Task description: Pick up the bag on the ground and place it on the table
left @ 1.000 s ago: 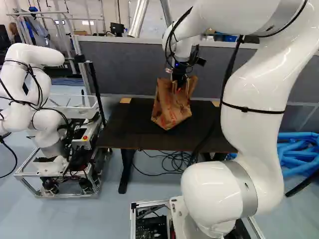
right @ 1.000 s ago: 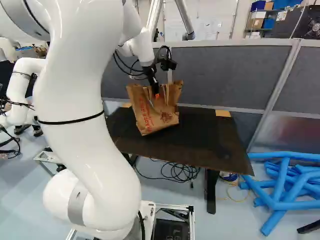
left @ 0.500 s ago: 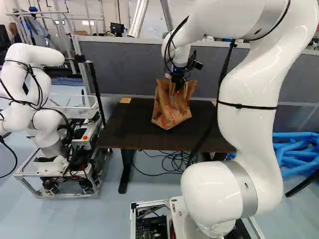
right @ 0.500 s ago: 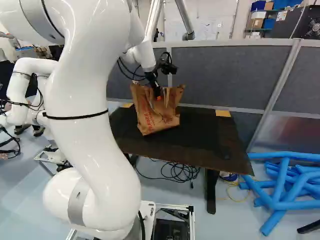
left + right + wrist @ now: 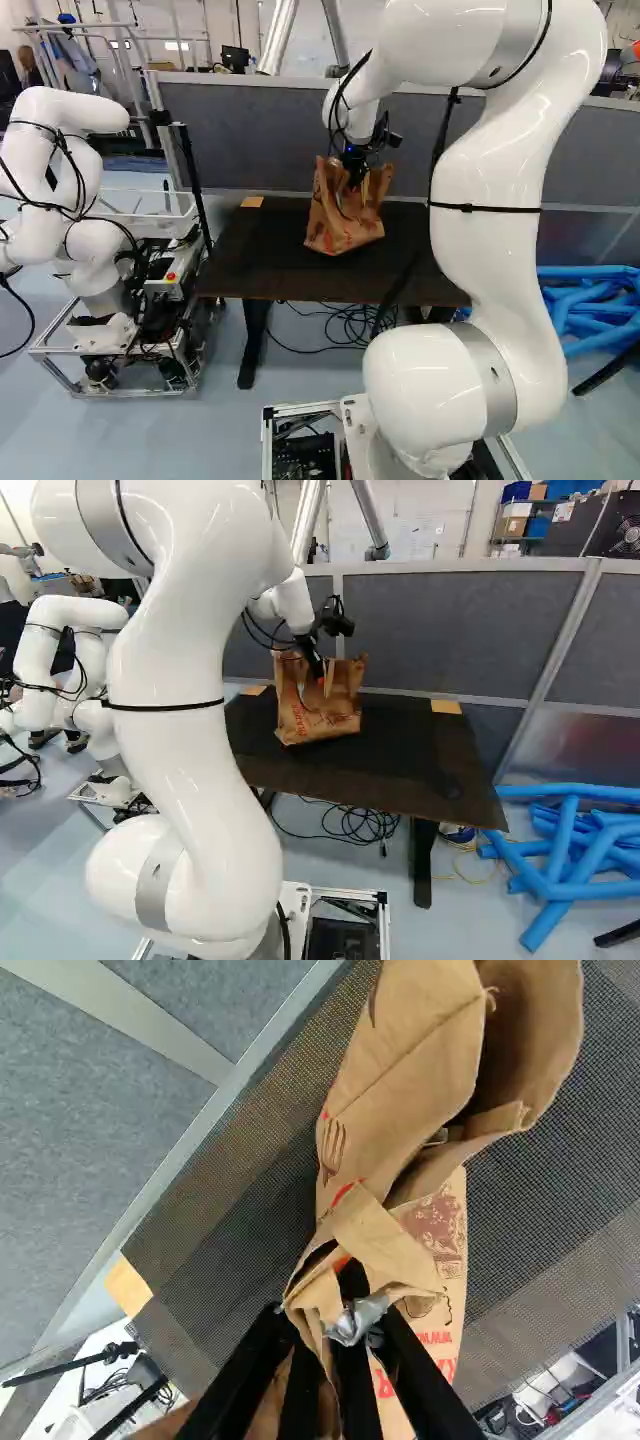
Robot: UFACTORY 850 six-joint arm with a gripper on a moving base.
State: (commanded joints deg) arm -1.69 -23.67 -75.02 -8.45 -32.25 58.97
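Note:
In the left base view my gripper [image 5: 356, 172] is down at the top of the brown paper bag [image 5: 342, 222]. The bag is over the middle of the dark table [image 5: 245, 262], nearly upright, its base appearing to meet the tabletop. From the right base view, the bag [image 5: 312, 718] leans slightly and its upper edge is creased around the fingers. Seen in the wrist view, my gripper [image 5: 348, 1315] is shut on a crumpled part of the bag's paper top, while the bag's open mouth [image 5: 512, 1045] spreads ahead of the fingers.
Another robot [image 5: 75, 220] stands left of the table on its frame base. Grey partition panels [image 5: 450, 630] rise behind the tabletop. Black cables [image 5: 355, 822] lie on the floor under it, and blue tubes [image 5: 570, 860] are piled to its right.
My arm has bent down and shifted, lowering the gripper a little with the bag. The bag has moved slightly right in the right base view and leans less. The base has stayed put.

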